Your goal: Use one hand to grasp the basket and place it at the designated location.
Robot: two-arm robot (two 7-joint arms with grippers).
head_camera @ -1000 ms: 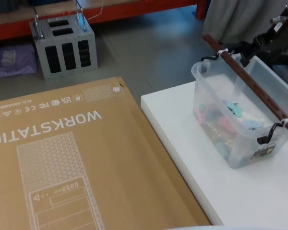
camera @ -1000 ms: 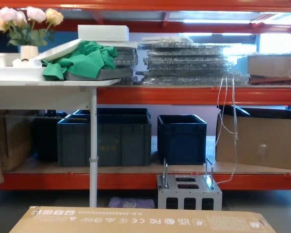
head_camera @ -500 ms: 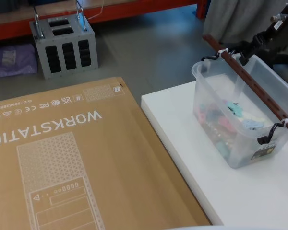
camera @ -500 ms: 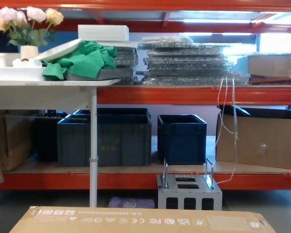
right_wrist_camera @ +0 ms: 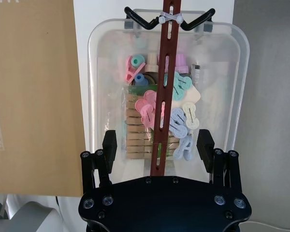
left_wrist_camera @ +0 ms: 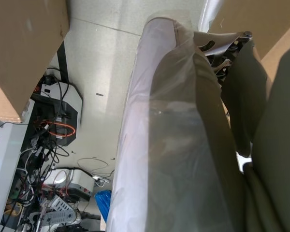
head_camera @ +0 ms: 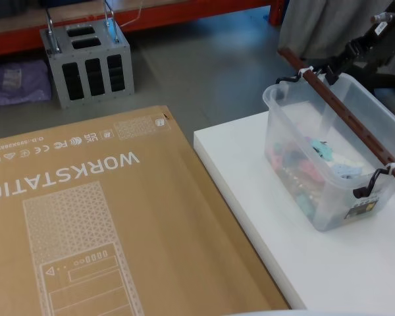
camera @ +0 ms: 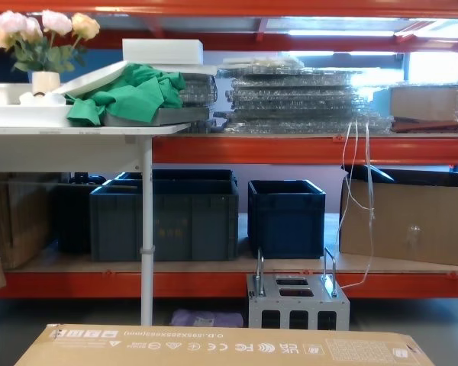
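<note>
White table [head_camera: 263, 217], basket [head_camera: 329, 158], open right claw [right_wrist_camera: 157, 145].

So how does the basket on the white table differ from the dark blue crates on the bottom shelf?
The basket is translucent milky plastic, so its coloured clips show through; the dark blue crates are opaque. The basket carries a long reddish-brown bar handle tied across its top; the crates show no such bar. The basket sits on the white table beside the cardboard box, the crates on a low shelf. Both are open-topped rectangular tubs.
</note>
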